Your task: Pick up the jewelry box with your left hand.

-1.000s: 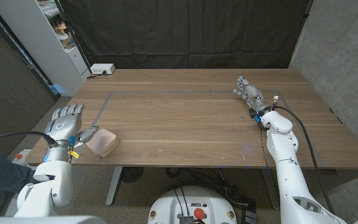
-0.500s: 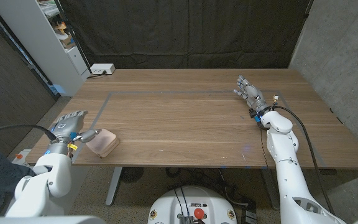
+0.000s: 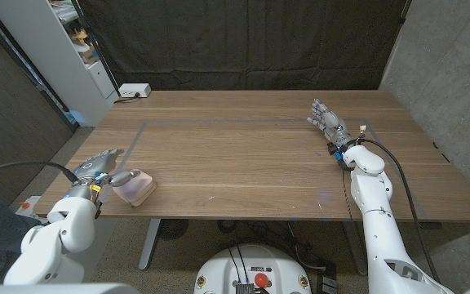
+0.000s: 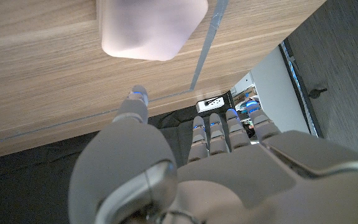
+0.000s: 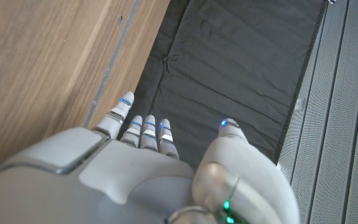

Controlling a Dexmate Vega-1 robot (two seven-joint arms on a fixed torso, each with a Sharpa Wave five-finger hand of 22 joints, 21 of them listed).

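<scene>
A pale pink jewelry box [image 3: 135,186] with rounded corners lies near the table's front left edge; in the left wrist view the jewelry box [image 4: 152,28] sits just beyond the thumb tip. My left hand [image 3: 99,166] is right beside the box on its left, fingers apart and holding nothing, thumb reaching toward the box. I cannot tell whether the thumb touches it. My right hand [image 3: 326,122] stands far off at the right side of the table, fingers spread, nothing in it.
A thin grey tape line [image 3: 133,140] marks a rectangle on the wooden table [image 3: 243,163]. A white power strip [image 3: 134,91] lies at the back left corner. A white shelf unit [image 3: 72,49] stands beyond the table's left side.
My left hand has dropped lower and turned, its fingers now pointing more toward the box. The box and the right hand have not moved.
</scene>
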